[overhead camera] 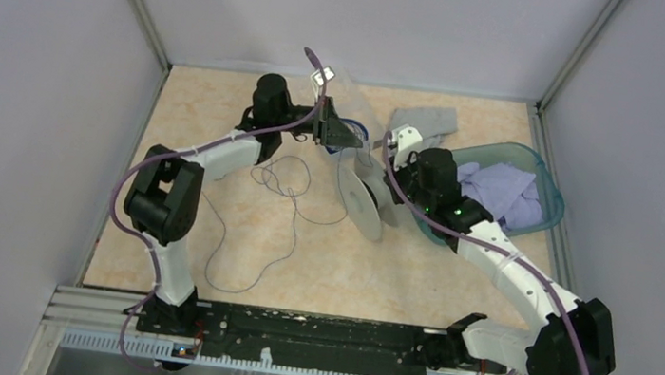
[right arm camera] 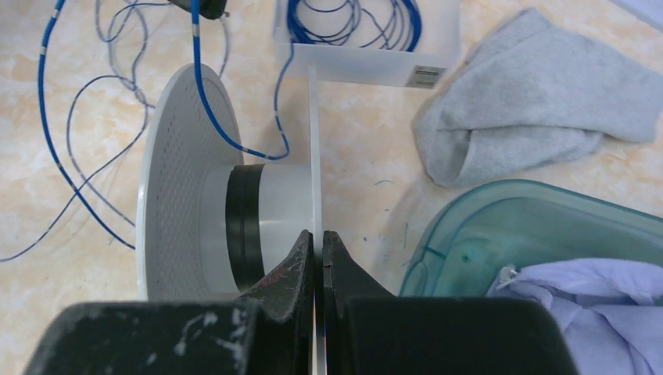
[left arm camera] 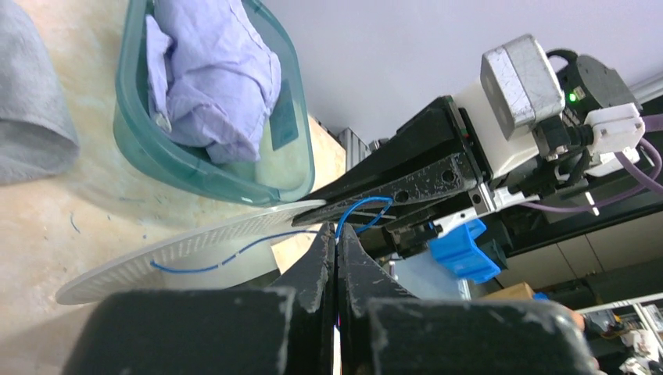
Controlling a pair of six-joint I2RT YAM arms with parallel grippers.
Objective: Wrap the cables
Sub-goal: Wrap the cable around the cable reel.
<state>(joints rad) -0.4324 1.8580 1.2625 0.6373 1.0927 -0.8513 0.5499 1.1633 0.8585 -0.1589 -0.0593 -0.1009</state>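
Observation:
The cables [overhead camera: 284, 180] lie as a very thin dark wire in loose loops on the table, left of the spool [overhead camera: 367, 206]; they also show in the right wrist view [right arm camera: 117, 86]. The spool stands on edge, with a pale perforated flange [right arm camera: 176, 195], a black-banded hub [right arm camera: 246, 226] and a second pale, perforated flange [right arm camera: 313, 141]. My right gripper [right arm camera: 316, 236] is shut on the second flange's rim. Above the spool's far side, my left gripper [left arm camera: 337, 234] is shut on a thin blue wire [left arm camera: 367, 205]. That wire drapes over a perforated flange [left arm camera: 195, 250].
A teal tub [overhead camera: 540, 180] holding lilac cloth sits right of the spool, close to the right arm. A grey cloth [overhead camera: 428, 121] lies behind it. A clear box [right arm camera: 363, 58] of coiled blue wire stands just beyond the spool. Walls close in on three sides.

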